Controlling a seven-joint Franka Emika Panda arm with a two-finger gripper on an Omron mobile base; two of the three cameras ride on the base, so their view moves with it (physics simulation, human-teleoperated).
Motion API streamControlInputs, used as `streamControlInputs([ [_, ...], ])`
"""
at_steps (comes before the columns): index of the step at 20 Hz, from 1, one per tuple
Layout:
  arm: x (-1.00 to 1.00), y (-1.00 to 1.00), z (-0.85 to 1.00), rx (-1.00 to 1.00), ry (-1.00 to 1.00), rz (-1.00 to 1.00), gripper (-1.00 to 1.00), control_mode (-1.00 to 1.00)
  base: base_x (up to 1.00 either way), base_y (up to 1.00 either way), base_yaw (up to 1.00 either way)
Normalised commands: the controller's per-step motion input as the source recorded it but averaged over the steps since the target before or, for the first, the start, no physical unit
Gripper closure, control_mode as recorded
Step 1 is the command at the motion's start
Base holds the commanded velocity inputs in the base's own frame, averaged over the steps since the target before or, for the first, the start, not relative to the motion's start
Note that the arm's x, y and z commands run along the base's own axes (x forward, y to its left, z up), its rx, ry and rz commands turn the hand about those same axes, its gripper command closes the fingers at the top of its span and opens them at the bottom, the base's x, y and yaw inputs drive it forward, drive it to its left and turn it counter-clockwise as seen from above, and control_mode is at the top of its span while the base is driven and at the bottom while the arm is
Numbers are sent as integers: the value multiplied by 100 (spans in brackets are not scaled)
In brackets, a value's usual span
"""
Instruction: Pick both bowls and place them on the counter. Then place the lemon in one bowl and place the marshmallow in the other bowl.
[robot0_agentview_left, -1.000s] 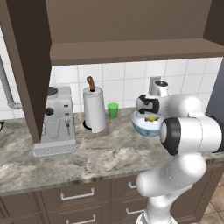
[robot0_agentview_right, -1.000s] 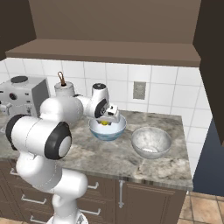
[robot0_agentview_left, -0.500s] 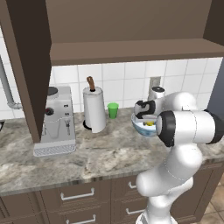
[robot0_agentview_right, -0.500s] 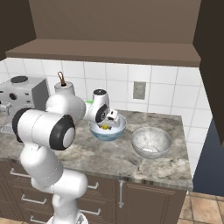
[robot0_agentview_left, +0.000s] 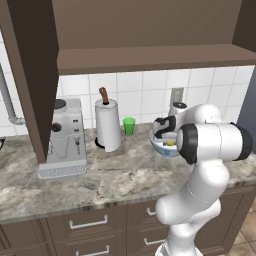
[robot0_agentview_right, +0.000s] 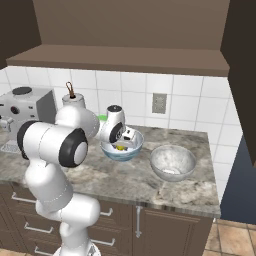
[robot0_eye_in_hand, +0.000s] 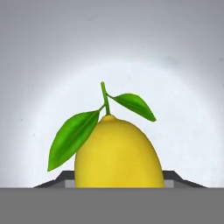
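Hand view, yellow lemon (robot0_eye_in_hand: 117, 153), two green leaves, pinched by gripper (robot0_eye_in_hand: 118, 181), pale blue bowl (robot0_eye_in_hand: 183, 87) behind

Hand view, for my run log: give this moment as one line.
phase: placing | held: yellow oval lemon with green leaves between the fingers | over: blue-patterned white bowl | grey-white marbled bowl: on grey-brown stone counter

The lemon (robot0_eye_in_hand: 116, 153) — yellow, oval, with a green stem and two leaves — is held by the gripper inside the blue-patterned white bowl (robot0_agentview_right: 121, 150), over its pale inner surface. That bowl stands on the marbled counter (robot0_agentview_right: 125, 177), near the grey-white marbled bowl (robot0_agentview_right: 172, 162), which holds something small and white.
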Motion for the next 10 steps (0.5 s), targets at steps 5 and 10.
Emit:
streamControlInputs([
  [5,4,0,-7,0,0,0,100,-100,0,0,0],
  [10,4,-1,0,0,2,0,-100,-100,0,0,0],
])
